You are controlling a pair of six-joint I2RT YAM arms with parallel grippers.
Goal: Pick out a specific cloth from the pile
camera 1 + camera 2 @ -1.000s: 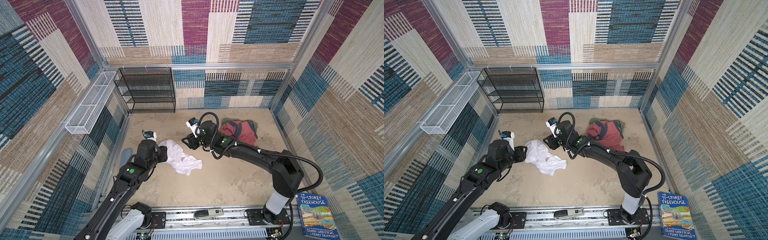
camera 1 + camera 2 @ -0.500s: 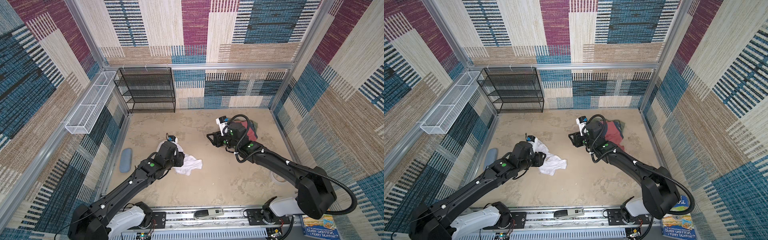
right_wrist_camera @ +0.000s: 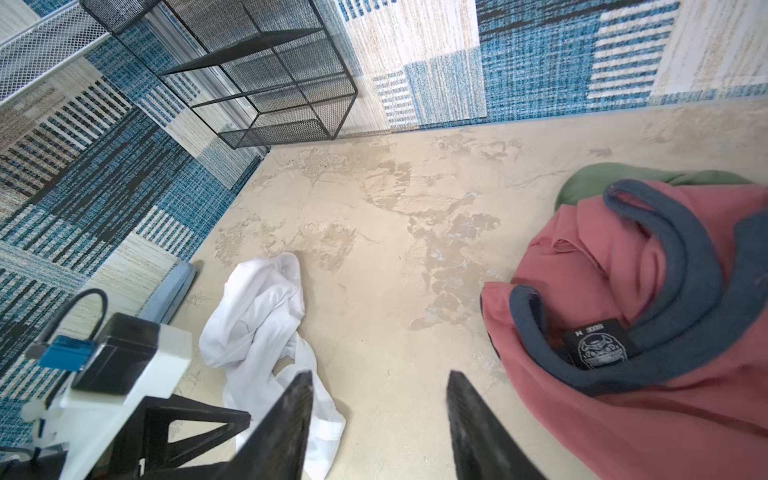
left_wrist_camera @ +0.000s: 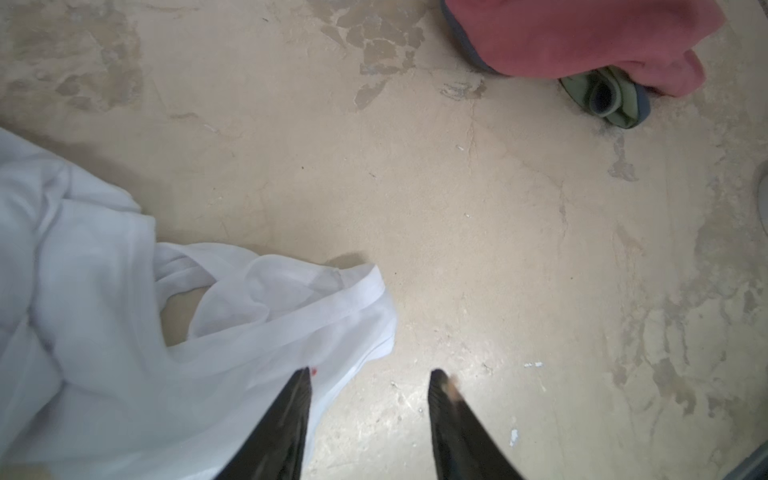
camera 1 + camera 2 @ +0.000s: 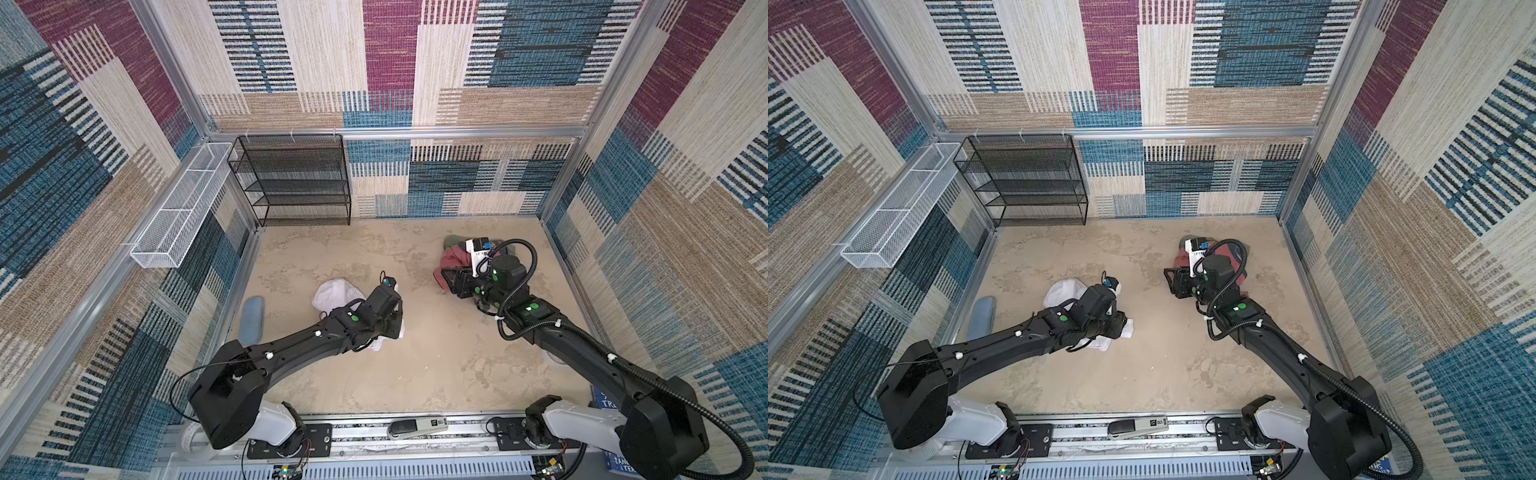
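- The cloth (image 4: 124,332) is seen just beside one fingertip of the nearer left gripper (image 4: 372,374); its jaws are apart, empty;
- the right gripper (image 3: 380,376), apart and empty too, is seen beside the pile (image 3: 623,291).

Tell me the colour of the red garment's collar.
The collar is grey-blue; right wrist view shows it best.

The pile (image 5: 451,259) is shown well to the right of the cloth (image 5: 332,291); the rack (image 5: 291,183) is set behind it, the pad (image 5: 252,318) near its left.
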